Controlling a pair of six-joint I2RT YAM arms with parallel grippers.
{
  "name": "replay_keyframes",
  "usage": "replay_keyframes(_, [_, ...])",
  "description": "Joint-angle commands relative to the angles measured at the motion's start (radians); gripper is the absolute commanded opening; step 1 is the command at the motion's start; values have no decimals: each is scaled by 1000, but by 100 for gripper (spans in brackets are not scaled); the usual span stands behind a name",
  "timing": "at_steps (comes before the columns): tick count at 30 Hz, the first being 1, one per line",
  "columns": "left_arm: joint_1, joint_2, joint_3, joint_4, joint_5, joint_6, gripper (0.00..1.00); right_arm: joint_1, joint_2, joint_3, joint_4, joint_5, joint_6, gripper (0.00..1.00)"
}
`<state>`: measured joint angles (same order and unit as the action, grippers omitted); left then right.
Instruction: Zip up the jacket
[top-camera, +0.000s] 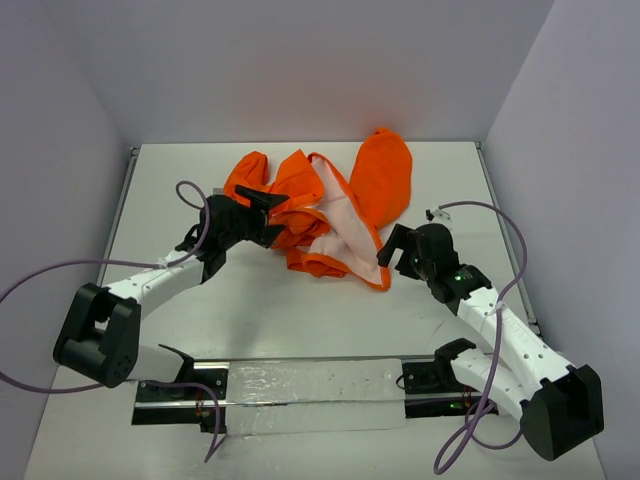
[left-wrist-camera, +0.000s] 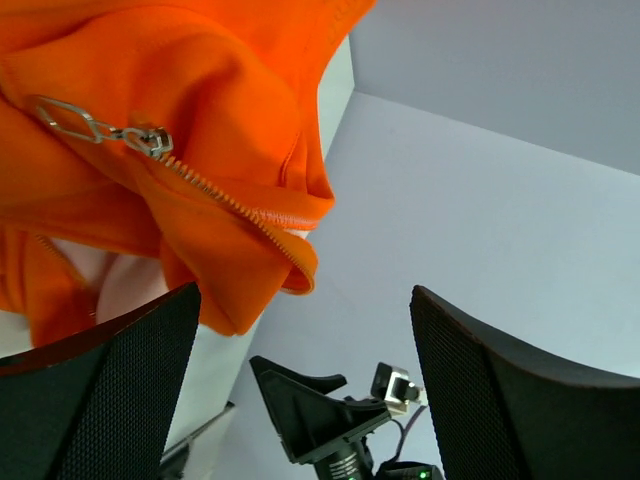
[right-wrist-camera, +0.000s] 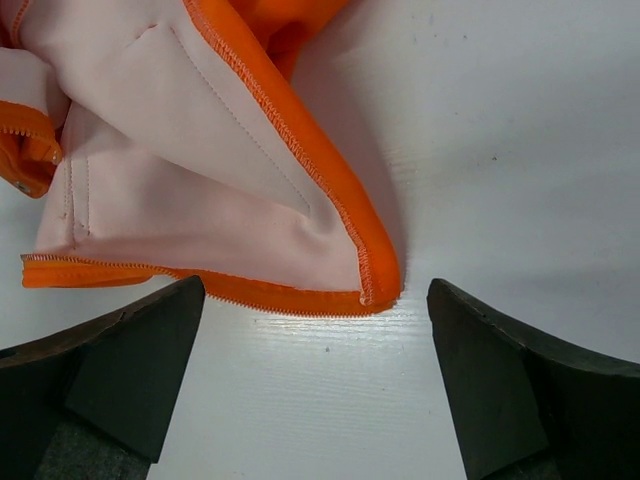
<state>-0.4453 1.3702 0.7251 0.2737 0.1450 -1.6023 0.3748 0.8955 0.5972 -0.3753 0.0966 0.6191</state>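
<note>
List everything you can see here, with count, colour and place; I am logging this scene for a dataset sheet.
Small orange fabric jacket with pale pink lining: one, orange, crumpled and lying open at the far middle of the table.
Metal zipper slider with pull tab: one, silver, on the jacket's orange front edge.
Flat table: one, white, under everything.
Translucent sheet on a black rail: one, along the near edge between the arm bases.
Cables: at least two, purple, looping off the arms.
Left gripper: one, black, open, at the jacket's left side.
Right gripper: one, black, open, facing the jacket's near right corner.
</note>
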Motion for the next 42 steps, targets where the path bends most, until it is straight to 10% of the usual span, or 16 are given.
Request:
replay_keyframes(1, [-14,80,76,97,56,-72,93,-5,-8,30,-8,40,33,100])
replay_keyframes(9, [-25,165,109,103,56,-56,92,-7,56,47,21,-14,-42,100])
replay_keyframes(16, [2,212,268,-82,45,104,2,-7,289,121,99,-20,-145,100])
replay_keyframes(29, [97,187,593,-488,-11,610,0,-13,586,184,315,-148,-257,98])
replay_keyframes(34, [99,188,722,-623,-117,741,0,-13,568,177,362,-235,-248,58])
replay_keyframes(38, [100,196,861,-724,-248,871,0,-13,430,198,312,-263,-194,0])
replay_keyframes(42, [108,225,1032,-832,-379,990,0,-11,260,229,264,-259,-174,0])
